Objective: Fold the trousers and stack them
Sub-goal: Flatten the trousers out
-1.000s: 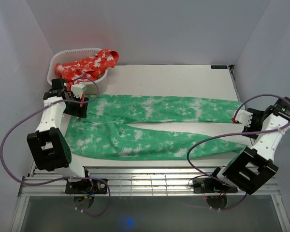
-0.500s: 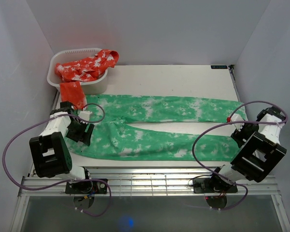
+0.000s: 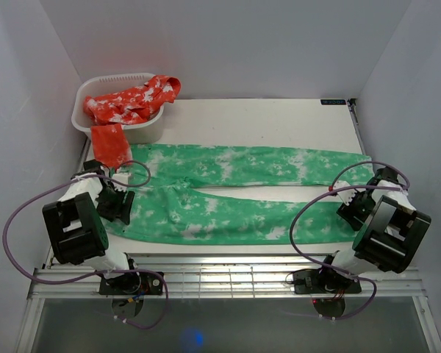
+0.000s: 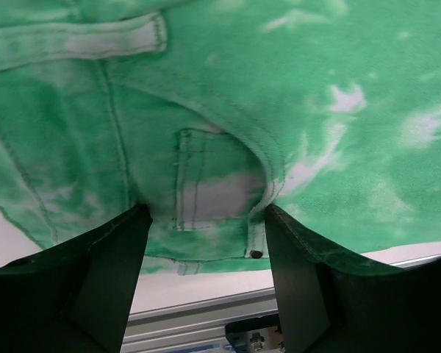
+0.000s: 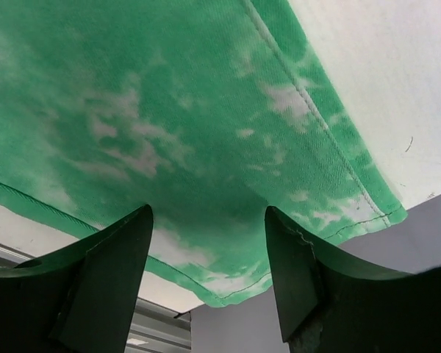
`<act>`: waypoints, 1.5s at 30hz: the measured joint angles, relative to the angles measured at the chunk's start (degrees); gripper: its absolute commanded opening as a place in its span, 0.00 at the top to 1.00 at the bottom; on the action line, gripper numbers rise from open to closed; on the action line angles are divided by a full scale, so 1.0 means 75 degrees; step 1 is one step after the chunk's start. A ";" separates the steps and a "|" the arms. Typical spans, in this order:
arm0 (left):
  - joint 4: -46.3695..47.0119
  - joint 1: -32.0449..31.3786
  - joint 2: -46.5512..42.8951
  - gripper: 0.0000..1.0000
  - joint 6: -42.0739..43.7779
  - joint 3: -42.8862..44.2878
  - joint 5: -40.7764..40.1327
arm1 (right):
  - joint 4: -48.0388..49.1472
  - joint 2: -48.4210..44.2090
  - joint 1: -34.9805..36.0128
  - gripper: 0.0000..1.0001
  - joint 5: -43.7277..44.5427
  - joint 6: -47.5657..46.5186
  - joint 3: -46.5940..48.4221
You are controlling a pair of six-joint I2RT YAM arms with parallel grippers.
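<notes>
**Both arms poised over the near edge of the trousers**

The trousers [image 3: 235, 195] lie flat on the worktop [image 3: 264, 118], their long axis running left to right. The waistband is at the left and the leg ends are at the right. The two legs lie side by side, one far and one near, with a narrow gap between them.

The left arm [image 3: 73, 220] is bent low over the near corner of the waist. Its wrist view shows the left jaws standing wide and holding nothing. The small pocket [image 4: 206, 184] and a rivet [image 4: 256, 254] lie straight below the gap.

The right arm [image 3: 389, 232] is over the end of the near leg. The right jaws are likewise spread wide and hold nothing, with the hem [image 5: 338, 125] and the cloth's near edge beneath them.

Each arm is thus nearest its own end of the garment, and the cloth lies directly under both. The likely next move is to pinch the near edge at both ends and carry it toward the far leg, folding along the long axis.

At the far left, a white basket [image 3: 84, 118] holds a red patterned garment [image 3: 132, 99], which spills over its rim toward the waistband.
</notes>
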 measured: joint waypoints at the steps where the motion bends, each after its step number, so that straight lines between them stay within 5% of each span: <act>1: 0.0044 0.0149 0.0000 0.25 0.0020 -0.0009 -0.0015 | -0.0003 0.0111 0.0029 0.32 0.0050 0.0111 0.0090; 8: 0.0050 0.1192 -0.0140 0.27 0.0653 -0.0122 0.0213 | -0.0055 0.0391 0.0090 0.32 0.0052 0.0370 0.0385; 13: -0.0513 0.1521 -0.0548 0.18 0.1524 -0.0108 0.0364 | -0.0143 -0.0149 0.0102 0.31 -0.0484 -0.0041 0.0396; 18: -0.1527 0.1416 -0.1026 0.19 0.1769 0.1472 0.1405 | -0.0880 -0.0557 0.0294 0.33 -0.1539 0.0335 0.1900; 23: -0.1110 0.0621 -0.0720 0.25 0.0804 0.3005 0.2133 | -0.0597 0.0143 0.1291 0.37 -0.2022 0.1530 0.3614; 28: -0.0195 0.0268 0.0408 0.16 -0.0836 0.3879 0.2095 | -0.0323 0.1297 0.2194 0.37 -0.2020 0.2617 0.3847; 36: 0.0621 0.1320 0.1314 0.05 -0.2643 0.5138 0.2573 | -0.0289 0.1512 0.2355 0.37 -0.1868 0.3267 0.3704; 45: 0.1134 0.2355 0.2745 0.02 -0.2334 0.5149 0.4065 | -0.0271 0.1396 0.2369 0.36 -0.1719 0.3264 0.3340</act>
